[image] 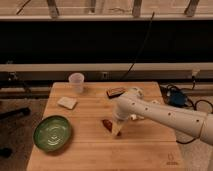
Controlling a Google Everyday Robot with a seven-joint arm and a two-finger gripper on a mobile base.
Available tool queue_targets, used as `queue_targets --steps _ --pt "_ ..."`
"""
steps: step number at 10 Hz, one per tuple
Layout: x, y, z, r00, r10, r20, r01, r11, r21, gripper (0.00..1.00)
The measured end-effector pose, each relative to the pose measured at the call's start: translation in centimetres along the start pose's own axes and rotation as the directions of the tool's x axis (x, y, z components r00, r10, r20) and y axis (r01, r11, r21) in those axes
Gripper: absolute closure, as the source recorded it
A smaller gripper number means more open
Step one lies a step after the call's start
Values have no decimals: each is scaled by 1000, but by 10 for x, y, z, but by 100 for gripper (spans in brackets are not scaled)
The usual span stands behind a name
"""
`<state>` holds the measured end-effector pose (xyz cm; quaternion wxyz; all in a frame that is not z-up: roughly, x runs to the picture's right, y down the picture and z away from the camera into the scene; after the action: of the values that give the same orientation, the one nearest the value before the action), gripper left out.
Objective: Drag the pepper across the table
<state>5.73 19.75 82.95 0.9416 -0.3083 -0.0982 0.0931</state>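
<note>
The pepper (pixel 106 123), a small dark red-brown tapered thing, lies near the middle of the light wooden table (pixel 90 152). My white arm reaches in from the right and bends down to it. The gripper (pixel 115 131) hangs open just above the tabletop right at the pepper's right end, partly covering it. I cannot tell whether the fingers touch the pepper.
A green bowl (pixel 52 133) sits at the front left and a white sponge-like piece (pixel 67 103) behind it. A clear cup (pixel 76 82) stands at the back left. A dark block (pixel 115 92) lies just behind the arm. Cables and a blue item (pixel 176 97) lie off the right edge.
</note>
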Motion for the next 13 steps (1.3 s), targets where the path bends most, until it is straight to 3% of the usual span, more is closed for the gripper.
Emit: queue_targets --steps 13 --pt "6 -2 6 999 45 5 -45 999 0 20"
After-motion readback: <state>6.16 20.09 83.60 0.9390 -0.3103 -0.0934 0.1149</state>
